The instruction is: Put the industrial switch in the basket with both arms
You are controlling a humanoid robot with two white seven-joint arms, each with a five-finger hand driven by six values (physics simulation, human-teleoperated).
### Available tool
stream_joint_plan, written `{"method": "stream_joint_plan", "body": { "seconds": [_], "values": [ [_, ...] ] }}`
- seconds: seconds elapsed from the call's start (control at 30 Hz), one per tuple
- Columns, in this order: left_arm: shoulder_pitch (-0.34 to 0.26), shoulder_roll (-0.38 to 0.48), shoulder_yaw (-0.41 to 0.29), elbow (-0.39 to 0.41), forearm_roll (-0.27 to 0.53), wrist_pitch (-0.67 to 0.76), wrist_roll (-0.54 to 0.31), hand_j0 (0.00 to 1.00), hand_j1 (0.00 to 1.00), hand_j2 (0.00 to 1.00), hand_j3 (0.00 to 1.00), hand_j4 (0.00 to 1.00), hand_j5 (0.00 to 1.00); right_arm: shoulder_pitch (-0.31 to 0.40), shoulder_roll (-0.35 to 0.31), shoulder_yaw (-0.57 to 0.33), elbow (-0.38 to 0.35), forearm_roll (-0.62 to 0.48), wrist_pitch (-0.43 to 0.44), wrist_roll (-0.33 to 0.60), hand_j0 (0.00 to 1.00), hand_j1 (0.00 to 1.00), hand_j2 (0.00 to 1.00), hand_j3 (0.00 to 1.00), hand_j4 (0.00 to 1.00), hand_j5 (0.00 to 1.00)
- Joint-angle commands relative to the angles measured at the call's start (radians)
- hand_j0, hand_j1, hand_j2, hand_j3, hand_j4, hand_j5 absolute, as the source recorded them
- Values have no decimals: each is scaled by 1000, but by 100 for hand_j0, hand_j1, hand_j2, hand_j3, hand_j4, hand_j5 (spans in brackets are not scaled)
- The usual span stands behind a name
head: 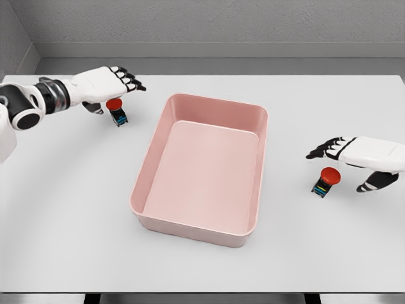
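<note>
Two industrial switches with red mushroom buttons stand on the white table. The left switch [117, 112] sits just under my left hand [112, 85], whose fingers are spread above it without gripping. The right switch [326, 181] stands below and slightly left of my right hand [349, 158], which hovers over it with fingers extended and thumb apart. Neither hand holds anything. The pink rectangular basket [261, 166] lies between the two switches, and nothing is inside it.
The white table [69, 209] reaches a grey wall at the back and a front edge near the bottom of the picture. The basket's raised walls stand between the two hands.
</note>
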State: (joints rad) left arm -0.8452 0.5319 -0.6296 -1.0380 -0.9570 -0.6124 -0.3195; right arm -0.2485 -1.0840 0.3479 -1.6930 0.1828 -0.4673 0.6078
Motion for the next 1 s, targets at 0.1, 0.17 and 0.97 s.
{"method": "stream_joint_plan", "body": {
  "seconds": [0.1, 0.17, 0.97],
  "values": [
    [5, -1, -13, 1, -20, 2, -3, 100, 100, 100, 100, 100, 100, 0, 7, 28, -4, -5, 22, 3, 100, 100, 100, 100, 100, 100],
    [6, -4, -15, 1, -25, 2, -3, 100, 100, 100, 100, 100, 100, 0, 6, 48, -4, -5, 22, 3, 100, 100, 100, 100, 100, 100],
    [-3, -9, -56, 45, -35, 2, -16, 40, 40, 40, 40, 40, 40, -2, 6, 82, 15, -5, 22, 3, 52, 52, 52, 52, 52, 52]
  ]
}}
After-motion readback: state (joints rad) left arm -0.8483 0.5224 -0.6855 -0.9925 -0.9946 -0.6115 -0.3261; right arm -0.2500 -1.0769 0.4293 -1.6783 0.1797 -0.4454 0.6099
